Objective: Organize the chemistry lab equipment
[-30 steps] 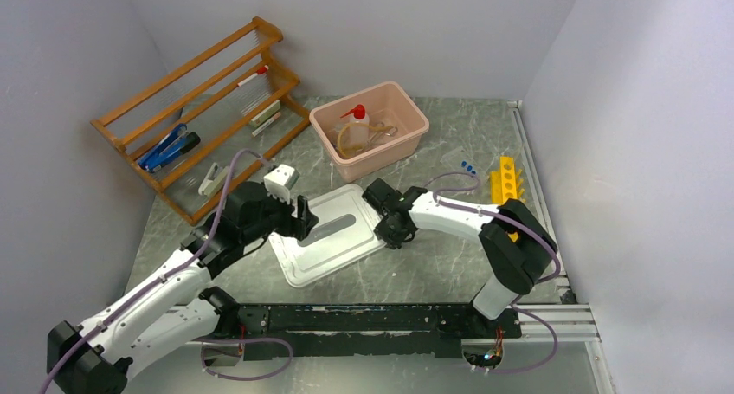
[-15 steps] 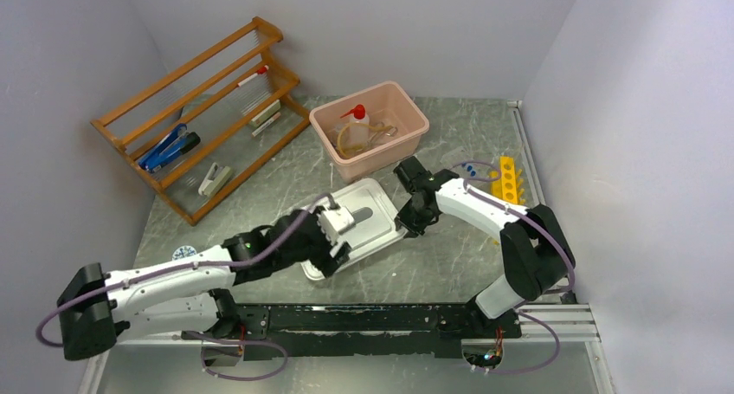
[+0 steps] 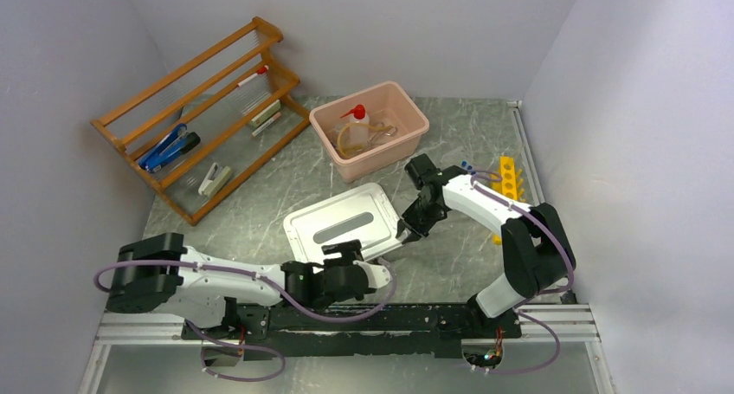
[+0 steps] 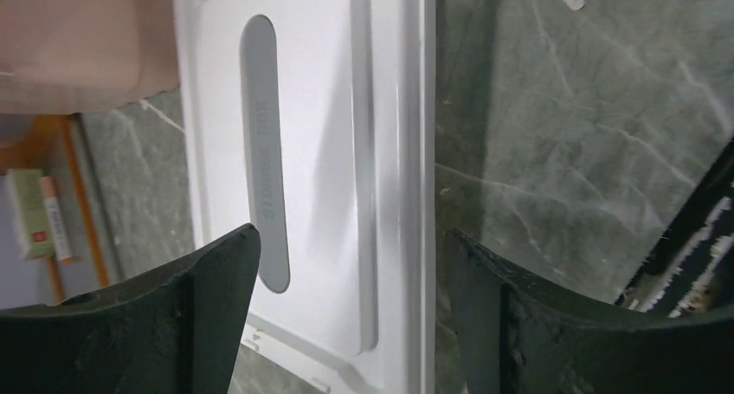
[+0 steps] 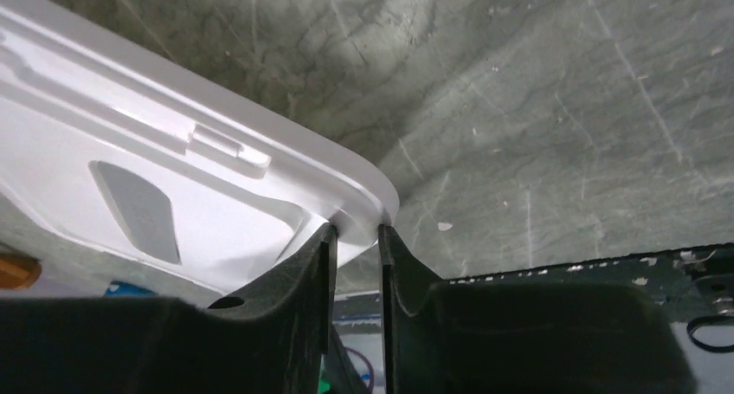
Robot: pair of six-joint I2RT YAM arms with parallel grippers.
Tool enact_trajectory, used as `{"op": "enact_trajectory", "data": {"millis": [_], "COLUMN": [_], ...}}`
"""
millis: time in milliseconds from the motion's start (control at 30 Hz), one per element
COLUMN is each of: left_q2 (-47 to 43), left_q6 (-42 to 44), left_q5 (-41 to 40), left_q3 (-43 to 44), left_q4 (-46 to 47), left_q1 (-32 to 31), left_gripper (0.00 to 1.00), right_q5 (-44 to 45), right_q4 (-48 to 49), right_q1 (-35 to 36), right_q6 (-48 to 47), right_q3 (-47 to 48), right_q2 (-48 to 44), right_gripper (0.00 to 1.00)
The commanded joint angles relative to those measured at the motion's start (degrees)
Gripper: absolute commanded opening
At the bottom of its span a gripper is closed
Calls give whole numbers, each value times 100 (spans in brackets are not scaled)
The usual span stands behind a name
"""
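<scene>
The white lid (image 3: 342,225) lies tilted on the table in front of the pink tub (image 3: 407,143). My right gripper (image 3: 405,235) is shut on the lid's near right corner, its jaws pinching the lid's rim (image 5: 363,205) in the right wrist view (image 5: 357,231). My left gripper (image 3: 350,262) is open at the lid's near edge. In the left wrist view (image 4: 350,242) one long edge of the lid (image 4: 303,151) lies between its spread fingers without touching them. The red-capped squeeze bottle (image 3: 356,121) and tan tubing (image 3: 353,140) are in the tub.
The yellow tube rack (image 3: 505,179) and blue-capped tubes (image 3: 467,164) sit at the right, behind my right arm. The orange shelf rack (image 3: 203,117) with small items stands at the back left. A black rail (image 3: 363,318) runs along the near table edge.
My left arm swung from the lid's left side down to its near edge, and its jaws widened. My right gripper shifted right, turning the lid with it.
</scene>
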Motion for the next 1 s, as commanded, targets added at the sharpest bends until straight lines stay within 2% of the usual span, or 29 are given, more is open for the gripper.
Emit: {"op": "enact_trajectory", "data": {"millis": [0, 133, 233, 367, 667, 733, 800, 967], "left_q2": [398, 657, 664, 888, 1748, 1879, 1951, 1894], "left_q6": [390, 205, 166, 366, 1346, 1553, 1623, 1582], "left_q5": [-903, -671, -953, -944, -1753, -1941, -2101, -2158], "left_q3": [-75, -13, -91, -73, -200, -227, -217, -128], "left_q4": [498, 460, 633, 748, 1474, 1704, 1841, 1747], "left_q1": [-201, -287, -331, -338, -356, -351, -348, -349], "left_gripper": [80, 79, 82, 82, 86, 80, 69, 37], "right_q5": [-645, -758, -612, -761, -1173, -1176, -1170, -1193], "right_q4": [-220, -329, -336, -302, -495, -520, -534, -508], "right_q1": [-161, -250, -263, -288, -296, -300, -296, -299], "right_q6": [11, -23, -65, -3, 6, -3, -13, -34], "right_q3": [30, 156, 157, 104, 238, 261, 242, 182], "right_q2": [-143, -196, -144, -180, -221, -255, -274, -368], "right_gripper": [0, 0, 0, 0, 0, 0, 0, 0]}}
